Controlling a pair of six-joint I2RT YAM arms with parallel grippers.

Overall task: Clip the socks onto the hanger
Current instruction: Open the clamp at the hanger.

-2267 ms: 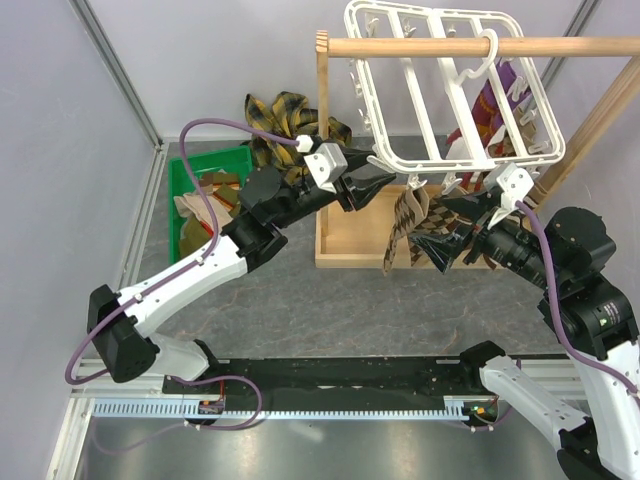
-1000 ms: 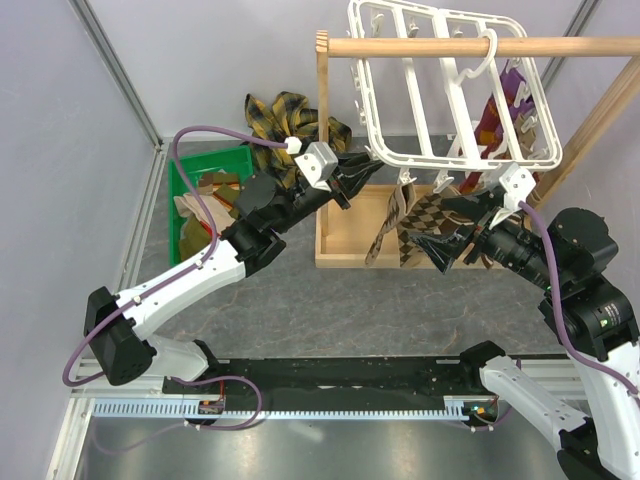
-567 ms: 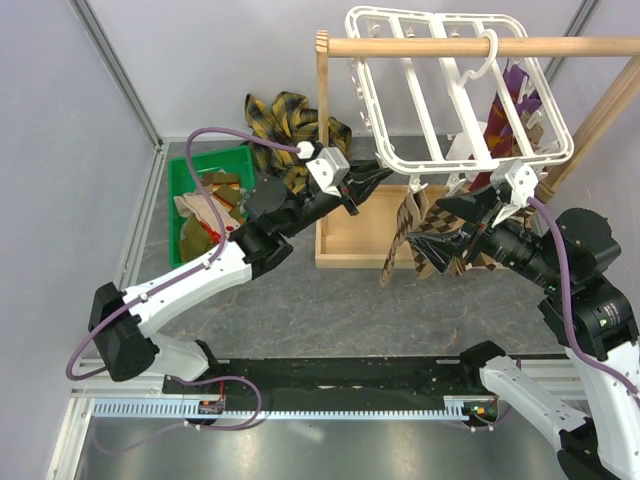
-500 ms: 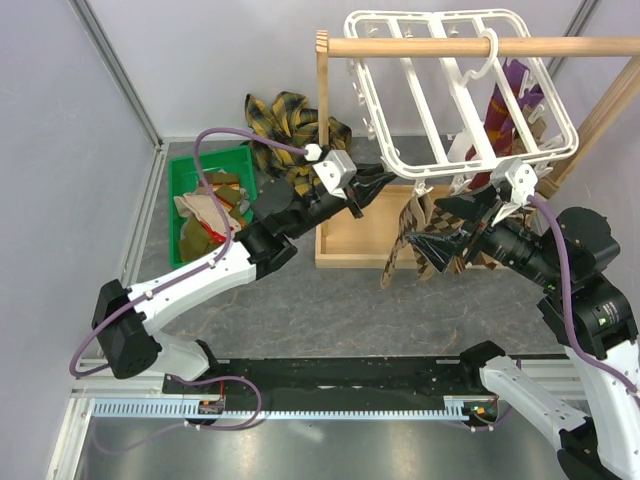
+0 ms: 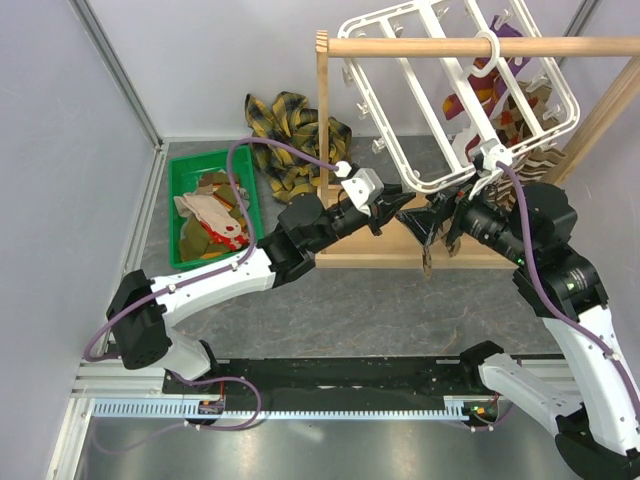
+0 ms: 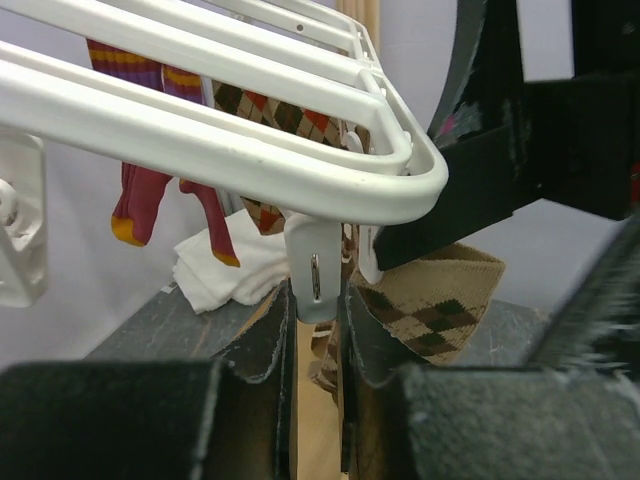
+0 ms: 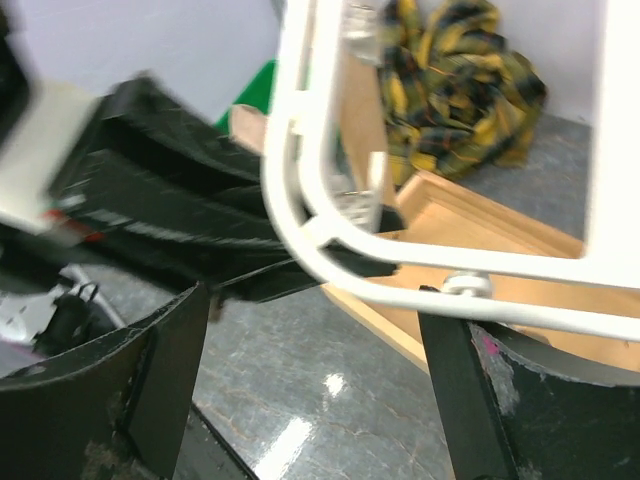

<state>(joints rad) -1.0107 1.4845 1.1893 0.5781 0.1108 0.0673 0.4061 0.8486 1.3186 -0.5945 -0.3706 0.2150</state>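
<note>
- Large white plastic grid hanger (image 6: 250, 165), hooked over the round wooden rod (image 5: 590, 45), tilted steeply, one corner low between the two arms.
- Left pincer (image 6: 316, 305) squeezed together on a small white plastic clip (image 6: 315, 275) dangling from that corner rail, one black pad on each side of it.
- Right pincer (image 7: 315, 300) wide apart, straddling the same corner of the frame; nothing seen clamped between its fingers.
- Brown-beige argyle knitted sock (image 6: 435, 300) hanging just behind the clip, below one black finger of the right pincer; cannot tell whether caught in the clip's mouth or merely draped.
- More socks elsewhere: a maroon sock with orange stripes (image 6: 130, 190) hanging further along the frame, others heaped in the green plastic bin (image 5: 195, 165) on the grey surface (image 5: 350, 300).
- Probably very light, soft and limp: no shape of its own, likely to fold and slide rather than resist, not fragile.
- Best taken at the plain cuff band, pinched flat through both layers, with a short edge left free to feed into the clip's mouth.
- Likely trouble: hanger free to swing on its hook, so any tug on the sock apt to shift the clip; bunched fabric apt to slip out.
</note>
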